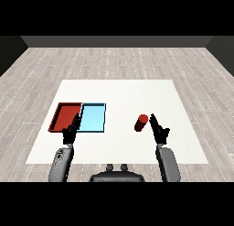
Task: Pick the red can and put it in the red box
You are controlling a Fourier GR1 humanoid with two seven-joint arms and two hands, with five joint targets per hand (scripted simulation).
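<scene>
Red can (141,122) stands just beside the right hand (160,131), whose straight, empty fingers (153,120) could knock it over while closing.

Two trays were set side by side on the left part of the table (119,90). One tray (65,115) was placed furthest left, and the other tray (93,118) touched its right side. The can (141,122) was placed well to the right of both trays. The left hand (71,130) was held over the near edge where the trays met. The right hand (159,129) was held just right of the can.
</scene>
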